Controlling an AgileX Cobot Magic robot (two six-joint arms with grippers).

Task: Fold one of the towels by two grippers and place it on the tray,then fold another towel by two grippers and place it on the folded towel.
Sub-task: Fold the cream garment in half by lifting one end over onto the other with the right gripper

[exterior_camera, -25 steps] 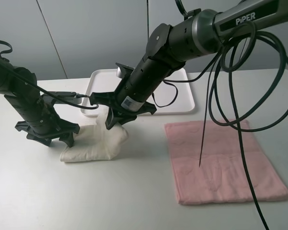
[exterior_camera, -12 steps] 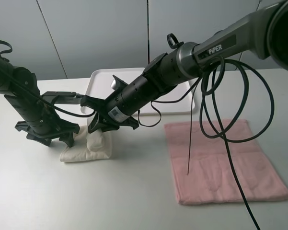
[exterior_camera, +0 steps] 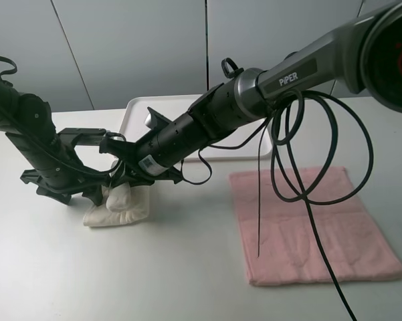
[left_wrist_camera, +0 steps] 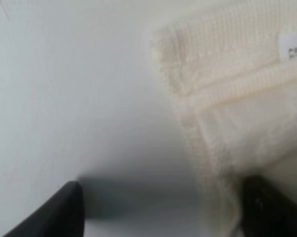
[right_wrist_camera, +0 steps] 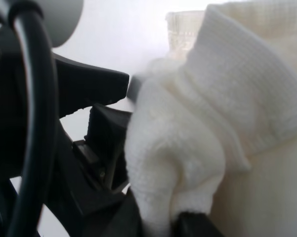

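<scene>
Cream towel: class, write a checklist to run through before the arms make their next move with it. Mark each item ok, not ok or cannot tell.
1. Right gripper grips the cream towel: ok, shut on a bunched edge.
2. Left gripper ready to take hold: ok, jaws wide, nothing gripped, towel edge beside one finger.
3. Cream towel lies in a neat fold: not ok, it is lumpy and bunched.
4. Tray free to receive it: cannot tell, the right arm hides much of it.
5. Pink towel out of the way: ok, flat on the table, apart from the cream one.
</scene>
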